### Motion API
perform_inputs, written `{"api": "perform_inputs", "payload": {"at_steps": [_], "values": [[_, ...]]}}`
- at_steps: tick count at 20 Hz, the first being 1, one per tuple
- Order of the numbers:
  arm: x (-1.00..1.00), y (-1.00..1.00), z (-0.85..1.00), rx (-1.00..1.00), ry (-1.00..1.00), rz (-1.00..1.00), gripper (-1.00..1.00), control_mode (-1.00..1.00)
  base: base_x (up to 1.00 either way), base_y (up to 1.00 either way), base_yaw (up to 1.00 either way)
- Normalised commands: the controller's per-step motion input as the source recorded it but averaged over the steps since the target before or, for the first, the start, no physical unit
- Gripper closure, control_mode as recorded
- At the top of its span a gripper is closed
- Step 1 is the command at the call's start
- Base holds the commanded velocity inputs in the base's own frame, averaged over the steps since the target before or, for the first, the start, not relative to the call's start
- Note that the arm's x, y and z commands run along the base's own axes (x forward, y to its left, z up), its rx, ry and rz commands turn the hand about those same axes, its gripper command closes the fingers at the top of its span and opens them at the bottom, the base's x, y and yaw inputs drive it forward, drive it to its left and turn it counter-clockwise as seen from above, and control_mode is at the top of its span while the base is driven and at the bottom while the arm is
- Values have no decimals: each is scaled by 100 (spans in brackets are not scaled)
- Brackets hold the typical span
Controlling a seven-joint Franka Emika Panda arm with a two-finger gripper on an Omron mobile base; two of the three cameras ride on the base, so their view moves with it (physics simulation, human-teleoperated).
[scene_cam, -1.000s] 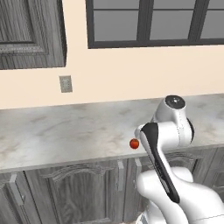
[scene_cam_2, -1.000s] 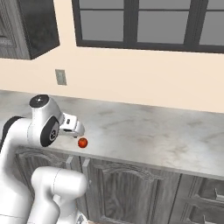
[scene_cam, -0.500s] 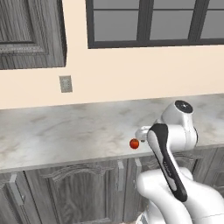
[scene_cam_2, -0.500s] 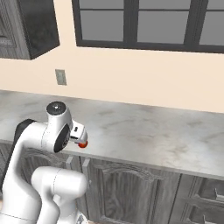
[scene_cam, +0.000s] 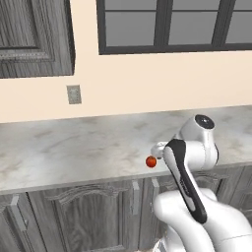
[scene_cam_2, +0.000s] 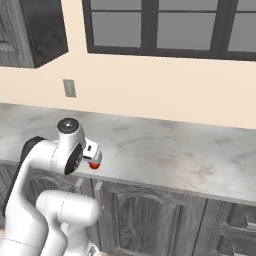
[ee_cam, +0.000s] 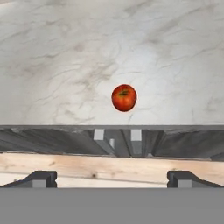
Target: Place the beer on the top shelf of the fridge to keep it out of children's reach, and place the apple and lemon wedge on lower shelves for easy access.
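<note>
My fingers (ee_cam: pixel 112 178) are spread wide and hold nothing, poised out in front of the worktop's front edge and above the wooden floor. Past them are the dark cupboard doors (ee_cam: pixel 65 142) under the worktop (ee_cam: pixel 57 57). The apple (ee_cam: pixel 124 97) sits alone on the marble, close to the front edge. Farther back, a wall outlet (scene_cam: pixel 74 94) and a dark-framed window (scene_cam: pixel 167 24) are on the wall.

glossy red apple (ee_cam: pixel 124 97), grey-veined pale marble counter (ee_cam: pixel 65 65), dark grey wood-grain cabinets (scene_cam: pixel 83 216), peach wall (scene_cam: pixel 147 83)
</note>
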Motion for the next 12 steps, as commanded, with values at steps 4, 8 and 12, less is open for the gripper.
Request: {"api": "perform_inputs", "payload": {"at_steps": [4,8,12], "values": [[19,0,-22,-4,3,0,-100,-100,0,0,0],[20,0,-30,-4,11,0,-100,-100,0,0,0],[24,0,-25,-3,10,0,-100,-100,0,0,0]]}}
